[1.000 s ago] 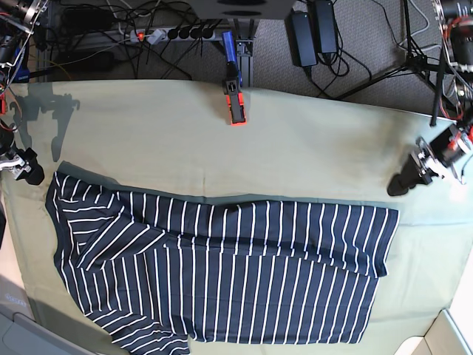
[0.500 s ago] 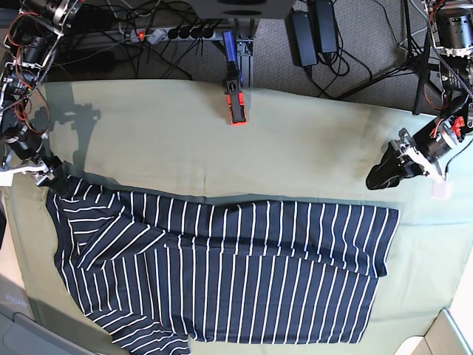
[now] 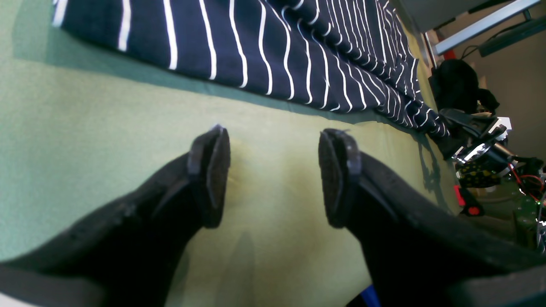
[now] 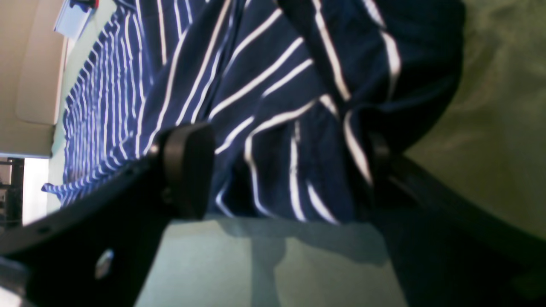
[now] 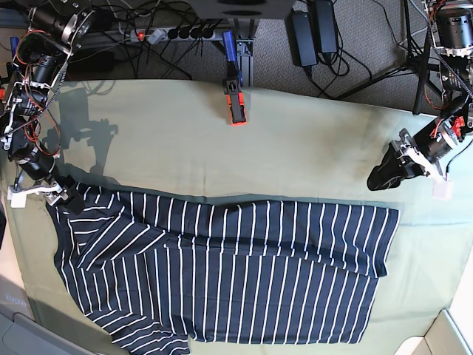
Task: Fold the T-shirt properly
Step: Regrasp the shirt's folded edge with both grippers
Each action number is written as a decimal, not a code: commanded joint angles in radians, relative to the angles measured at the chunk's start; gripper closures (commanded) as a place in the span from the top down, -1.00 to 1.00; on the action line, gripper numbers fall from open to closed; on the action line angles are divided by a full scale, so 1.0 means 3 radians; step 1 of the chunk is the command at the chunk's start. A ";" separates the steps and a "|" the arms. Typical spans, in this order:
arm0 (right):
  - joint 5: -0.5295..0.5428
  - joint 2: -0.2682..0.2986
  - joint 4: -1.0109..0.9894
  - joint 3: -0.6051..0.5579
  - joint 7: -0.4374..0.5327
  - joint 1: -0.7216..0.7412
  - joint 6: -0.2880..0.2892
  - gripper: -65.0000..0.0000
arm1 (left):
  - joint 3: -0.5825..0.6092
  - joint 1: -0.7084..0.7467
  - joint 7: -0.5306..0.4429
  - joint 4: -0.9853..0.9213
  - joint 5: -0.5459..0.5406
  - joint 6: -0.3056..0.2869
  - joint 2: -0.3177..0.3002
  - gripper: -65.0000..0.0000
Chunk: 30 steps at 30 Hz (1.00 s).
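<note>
The T-shirt (image 5: 222, 270) lies spread on the green cloth (image 5: 295, 140), its lower edge cut off in the base view. Only the right wrist view shows the shirt's bunched corner between the right gripper's (image 4: 281, 170) wide-apart jaws; contact is hard to judge. The left wrist view shows the left gripper (image 3: 273, 175) spread over bare cloth, near the shirt's edge, holding nothing.

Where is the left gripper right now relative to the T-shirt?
In the base view the left gripper sits at right, over the green cloth just beyond the T-shirt corner, jaws open.
</note>
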 commanded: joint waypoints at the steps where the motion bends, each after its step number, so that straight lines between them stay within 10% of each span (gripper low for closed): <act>1: 0.0027 0.0065 0.0038 0.0013 0.0079 0.0060 0.0178 0.36 | -0.0024 -0.0043 -0.0076 0.0052 -0.0064 -0.0062 -0.0057 0.12; 6: -0.0003 0.0066 0.0038 0.0015 0.0130 0.0061 0.0178 0.33 | -0.0024 -0.0090 -0.0139 0.0051 -0.0061 -0.0062 -0.0056 0.12; 12: -0.0023 0.0067 0.0038 0.0015 0.0155 0.0062 0.0178 -0.98 | -0.0024 -0.0437 -0.0139 -0.0142 0.0140 -0.0062 -0.0048 0.12; 30: -0.0062 0.0094 0.0038 0.0015 0.0202 0.0061 0.0178 -1.00 | -0.0120 -0.1197 -0.0216 -0.1359 0.0441 0.0183 -0.0047 0.12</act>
